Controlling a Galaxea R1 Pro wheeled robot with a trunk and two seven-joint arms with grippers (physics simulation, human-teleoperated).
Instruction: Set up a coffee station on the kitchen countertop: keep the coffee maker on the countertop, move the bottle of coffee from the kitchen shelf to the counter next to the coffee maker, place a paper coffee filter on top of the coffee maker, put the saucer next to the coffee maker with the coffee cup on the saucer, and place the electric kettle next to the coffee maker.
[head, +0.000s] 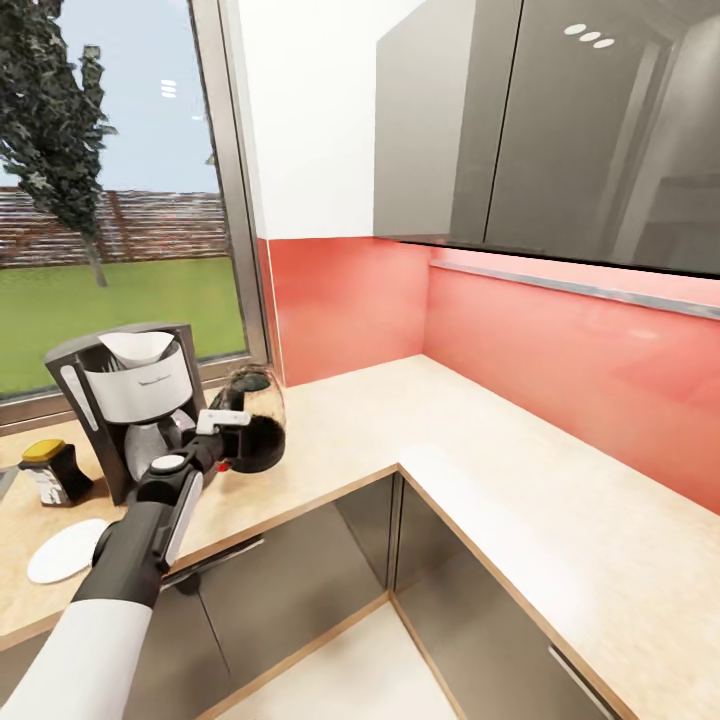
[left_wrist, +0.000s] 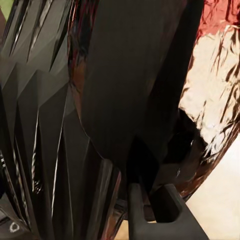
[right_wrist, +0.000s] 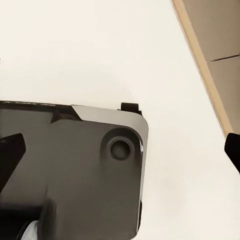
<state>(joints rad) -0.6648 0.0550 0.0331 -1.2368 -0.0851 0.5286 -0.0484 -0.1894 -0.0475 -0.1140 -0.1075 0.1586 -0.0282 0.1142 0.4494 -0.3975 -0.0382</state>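
The black and white coffee maker (head: 120, 405) stands on the countertop (head: 440, 440) by the window, with a white paper filter (head: 135, 346) in its top. Right beside it is the dark glass electric kettle (head: 257, 420). My left gripper (head: 226, 421) is shut on its handle; the left wrist view shows that dark handle (left_wrist: 130, 80) very close, with the fingers (left_wrist: 170, 207) around its lower end. The yellow-lidded bottle of coffee (head: 55, 470) stands left of the coffee maker, and the white saucer (head: 64, 550) lies near the front edge. The coffee cup is out of view. My right gripper (right_wrist: 122, 149) is open over the floor.
The L-shaped counter runs along a red backsplash (head: 560, 360) under grey wall cabinets (head: 550, 130). Dark base cabinets (head: 300, 590) sit below it. The right wrist view looks down on the robot's grey base (right_wrist: 70, 165) and pale floor (right_wrist: 100, 45).
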